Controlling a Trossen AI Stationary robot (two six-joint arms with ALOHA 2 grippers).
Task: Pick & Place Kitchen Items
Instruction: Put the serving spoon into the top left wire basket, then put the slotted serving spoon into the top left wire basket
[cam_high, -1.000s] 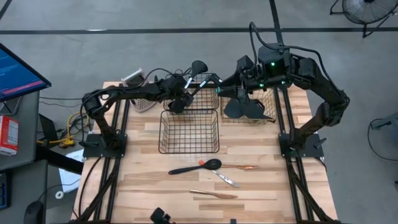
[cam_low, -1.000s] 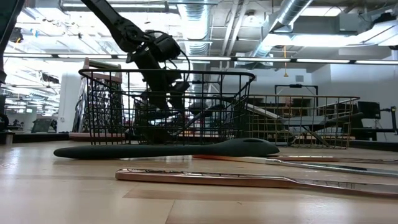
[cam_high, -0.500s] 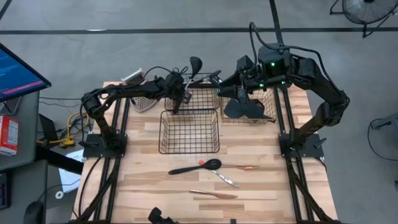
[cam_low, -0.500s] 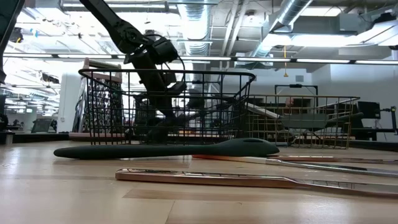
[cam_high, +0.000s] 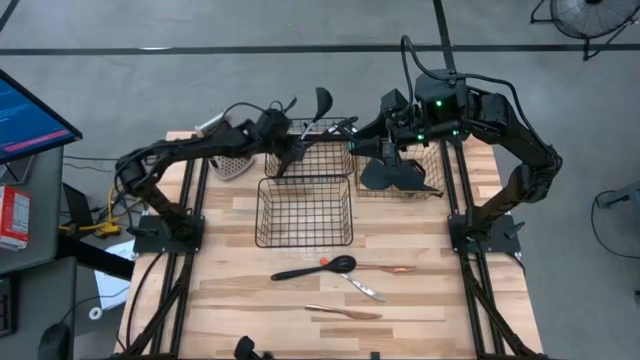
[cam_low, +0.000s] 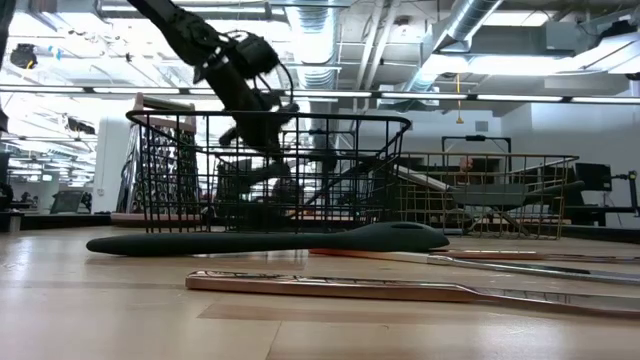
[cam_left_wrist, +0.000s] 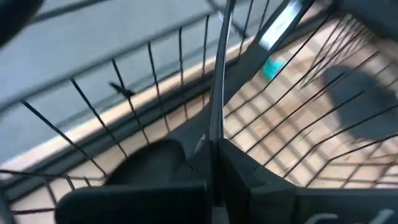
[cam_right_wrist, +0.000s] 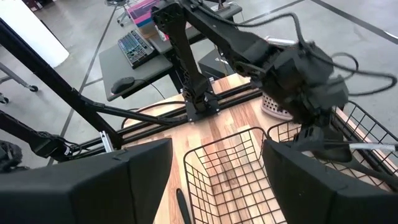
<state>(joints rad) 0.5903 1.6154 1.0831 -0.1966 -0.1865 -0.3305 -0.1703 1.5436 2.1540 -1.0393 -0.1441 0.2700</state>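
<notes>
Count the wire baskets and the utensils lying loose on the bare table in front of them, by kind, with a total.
Wire baskets: 3
Black spoon: 1
Thin metal pieces: 3
Total: 7

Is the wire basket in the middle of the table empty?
Yes, empty. From above, the middle wire basket shows only bare wood through its mesh; the utensils sit in the two baskets behind it.

Overhead, table-level and two wrist views, all sharing wire baskets (cam_high: 305, 210).
</notes>
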